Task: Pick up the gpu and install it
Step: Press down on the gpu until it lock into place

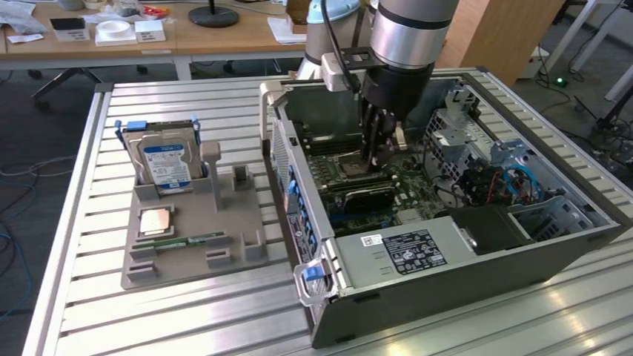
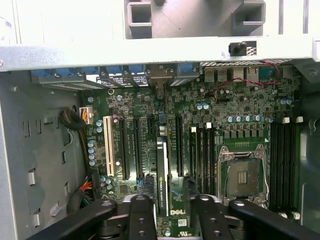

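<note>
Since the computer case (image 1: 416, 274) lies open on its side nearest me, I can look straight past its grey power-supply end down onto the motherboard (image 2: 240, 125). The gripper (image 1: 376, 156) is sunk deep in there, hanging directly over the board.

From the wrist view the gpu (image 2: 162, 170) sits right under the gripper (image 2: 170, 205), standing on edge among the long expansion slots. Its long axis runs parallel to those slots, and the gripper straddles it across its thin dimension. It reads as a narrow green strip with a pale edge and something dark along one face, probably the cooler. Whether it is fully seated I can't say. The gripper is part open around the card, but I can't tell whether it is clamping it or has released it.

Farther off, toward the exterior view's left, a grey tray (image 1: 188, 259) holds a hard drive (image 1: 166, 165) and a memory stick (image 1: 183, 241).
</note>
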{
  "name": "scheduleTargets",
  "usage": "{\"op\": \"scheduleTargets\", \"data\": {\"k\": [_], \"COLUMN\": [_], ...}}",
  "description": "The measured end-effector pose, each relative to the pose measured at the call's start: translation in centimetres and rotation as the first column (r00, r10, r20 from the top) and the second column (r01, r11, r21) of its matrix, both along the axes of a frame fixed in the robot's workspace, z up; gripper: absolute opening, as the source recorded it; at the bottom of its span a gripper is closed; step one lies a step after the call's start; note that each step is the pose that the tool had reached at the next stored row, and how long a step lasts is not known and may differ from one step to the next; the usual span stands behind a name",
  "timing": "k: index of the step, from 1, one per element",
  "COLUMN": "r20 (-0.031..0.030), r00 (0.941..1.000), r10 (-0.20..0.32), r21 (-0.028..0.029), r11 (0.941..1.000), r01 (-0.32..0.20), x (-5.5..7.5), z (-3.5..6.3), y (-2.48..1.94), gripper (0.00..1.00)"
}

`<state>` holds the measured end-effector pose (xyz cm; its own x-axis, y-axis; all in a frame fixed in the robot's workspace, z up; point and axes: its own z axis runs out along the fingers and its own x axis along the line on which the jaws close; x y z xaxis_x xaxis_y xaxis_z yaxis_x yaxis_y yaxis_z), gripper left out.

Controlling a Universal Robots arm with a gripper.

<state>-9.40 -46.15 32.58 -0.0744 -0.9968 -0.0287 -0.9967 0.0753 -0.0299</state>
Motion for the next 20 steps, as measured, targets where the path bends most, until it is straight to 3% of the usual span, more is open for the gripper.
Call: {"op": "scheduleTargets", "data": {"k": [2,3,5,7,14,20], "r20": [0.0,0.0,0.0,0.0,-0.0001,0.0], "r00": [1.0,1.0,1.0,1.0,1.0,1.0], "r10": [0.0,0.0,0.0,0.0,0.0,0.0], "r21": [0.0,0.0001,0.0,0.0,0.0,0.0], "r11": [1.0,1.0,1.0,1.0,1.0,1.0], "r01": [0.0,0.0,0.0,0.0,0.0,0.0], "x": [0.0,0.0,0.0,0.0,0.0,0.0], "z": [0.0,0.0,0.0,0.0,0.0,-0.28], "y": [0.0,0.0,0.0,0.0,0.01,0.55], "gripper": [0.26,0.26,0.15,0.11,0.11,0.11]}}
